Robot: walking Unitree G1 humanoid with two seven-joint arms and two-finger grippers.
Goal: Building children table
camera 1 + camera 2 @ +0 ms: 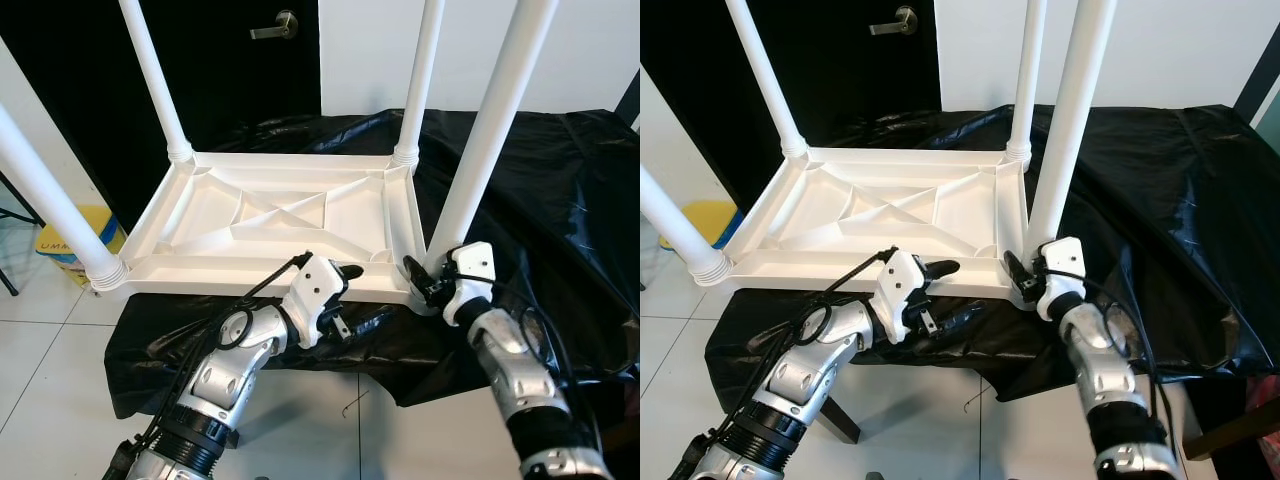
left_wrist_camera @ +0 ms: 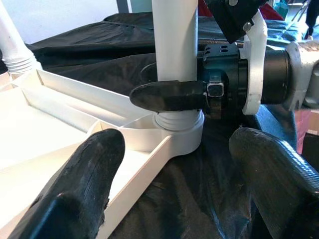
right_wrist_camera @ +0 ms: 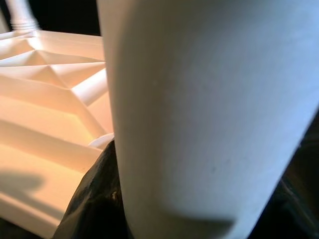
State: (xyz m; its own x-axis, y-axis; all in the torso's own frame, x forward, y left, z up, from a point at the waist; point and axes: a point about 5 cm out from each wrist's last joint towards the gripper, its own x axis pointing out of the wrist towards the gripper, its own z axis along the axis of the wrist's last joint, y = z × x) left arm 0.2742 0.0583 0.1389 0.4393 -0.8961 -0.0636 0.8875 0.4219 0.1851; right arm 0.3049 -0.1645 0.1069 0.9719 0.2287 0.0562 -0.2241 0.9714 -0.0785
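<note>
While right gripper (image 1: 428,277) clamps table leg (image 1: 487,140), left gripper (image 1: 345,300) nearby.

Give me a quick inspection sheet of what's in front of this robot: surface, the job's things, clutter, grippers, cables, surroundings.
Surface: black sheet draped over a stand, white tiled floor below.
Job's things: white tabletop lying upside down on the sheet; four white legs stand up from its corners, the near right leg among them.
Clutter: nothing seen on the sheet.
Grippers: right gripper clamped on the near right leg just above its socket; left gripper open, beside the tabletop's near edge, holding nothing.
Cables: black cable looping along the left arm, another on the right arm.
Surroundings: black door with handle, white wall, yellow object on the floor at left.
</note>
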